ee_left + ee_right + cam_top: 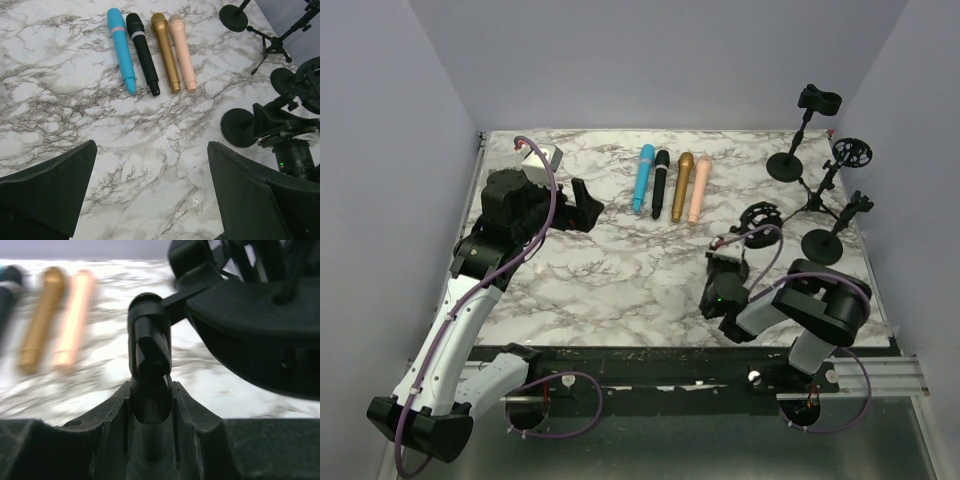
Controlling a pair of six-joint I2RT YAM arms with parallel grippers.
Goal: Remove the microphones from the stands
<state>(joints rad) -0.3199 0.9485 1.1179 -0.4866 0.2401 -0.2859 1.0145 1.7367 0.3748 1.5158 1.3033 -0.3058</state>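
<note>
Closest to the lens, at the bottom of the left wrist view: left end effector (151, 150), released, fingers (50, 192) spread wide above the marble surface (75, 100). Beyond it, at upper centre, lying flat side by side in a row: blue microphone (121, 47), black microphone (142, 52), gold microphone (166, 50), pink microphone (182, 50). Further right, right end effector (730, 255), clenched on the black stem of the shock-mount stand (149, 340). Along the far right edge, three other stands (788, 165), upright.
</note>
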